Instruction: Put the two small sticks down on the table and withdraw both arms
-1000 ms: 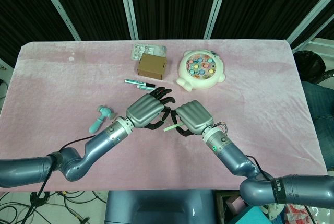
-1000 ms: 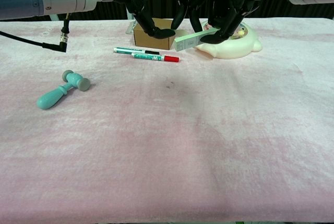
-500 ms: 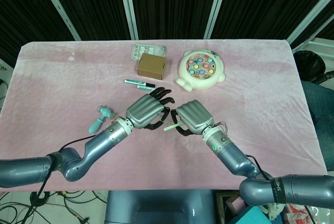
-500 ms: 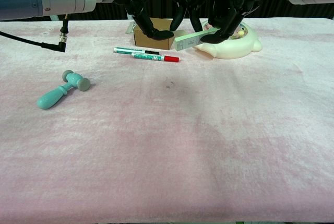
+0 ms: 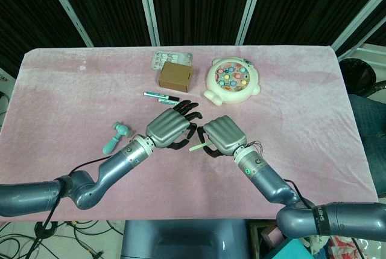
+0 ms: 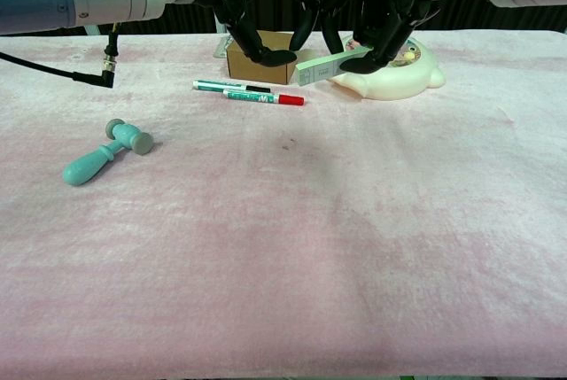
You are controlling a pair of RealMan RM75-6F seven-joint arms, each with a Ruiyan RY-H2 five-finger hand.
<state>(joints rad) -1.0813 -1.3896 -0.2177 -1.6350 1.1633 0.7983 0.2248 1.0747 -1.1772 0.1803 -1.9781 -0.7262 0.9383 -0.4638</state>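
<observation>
Both hands hover close together over the middle of the pink table. My right hand (image 5: 224, 135) (image 6: 381, 17) pinches a pale green stick (image 5: 198, 147) (image 6: 326, 67) in its dark fingers, and the stick slants down toward the left. My left hand (image 5: 169, 127) (image 6: 261, 21) sits just beside it with fingers curled downward, one fingertip near the stick's lower end. The hand's own fingers hide whether it holds a second stick. No second stick shows in either view.
Two marker pens (image 5: 160, 96) (image 6: 248, 90) lie just beyond the hands. Behind them are a cardboard box (image 5: 175, 75), a blister pack (image 5: 171, 58) and a round toy game (image 5: 233, 79) (image 6: 399, 79). A teal toy hammer (image 5: 116, 137) (image 6: 104, 154) lies to the left.
</observation>
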